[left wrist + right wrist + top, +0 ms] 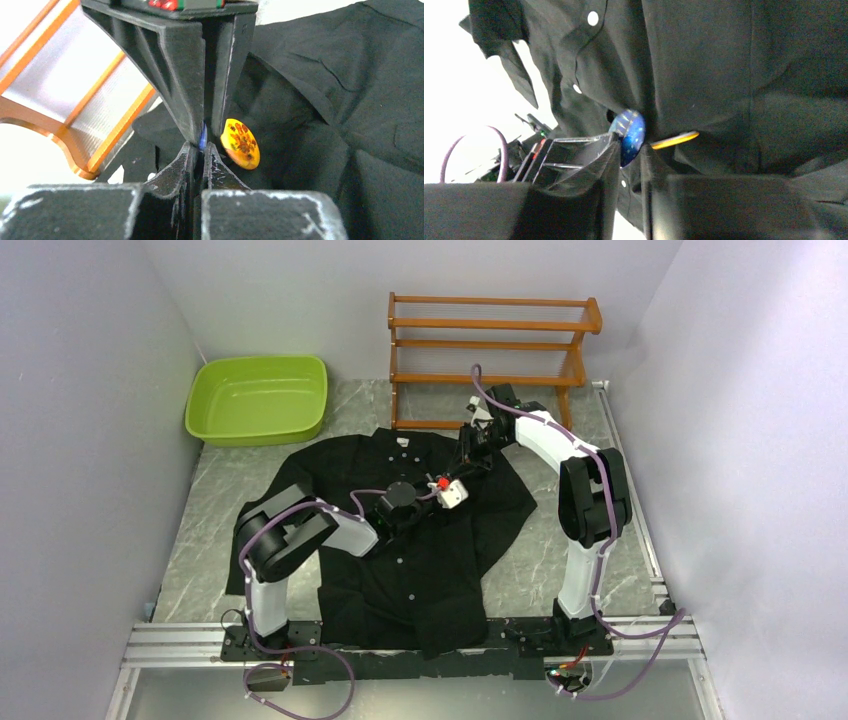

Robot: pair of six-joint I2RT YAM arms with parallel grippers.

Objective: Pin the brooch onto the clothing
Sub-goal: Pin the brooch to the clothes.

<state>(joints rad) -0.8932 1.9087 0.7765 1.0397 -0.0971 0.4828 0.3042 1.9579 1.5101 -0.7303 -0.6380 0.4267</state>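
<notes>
The black shirt (440, 570) lies spread on the table, collar at the back. Both grippers meet tip to tip over its upper right chest. The brooch shows in the left wrist view as an orange-amber badge (241, 143) just right of the fingers, with a blue sliver (202, 137) beside it. In the right wrist view the blue round part (629, 135) sits between my right gripper (630, 145) fingers, the orange badge (674, 140) edge-on against the shirt (724, 60). My left gripper (201, 150) is shut, its tips at the blue part's lower edge. The shirt (325, 75) lies bunched behind.
A green basin (258, 398) stands at the back left. A wooden rack (490, 350) stands at the back centre, and shows in the left wrist view (75, 100). The left gripper (447, 492) and right gripper (468, 455) are close together. White buttons (593, 18) run down the placket.
</notes>
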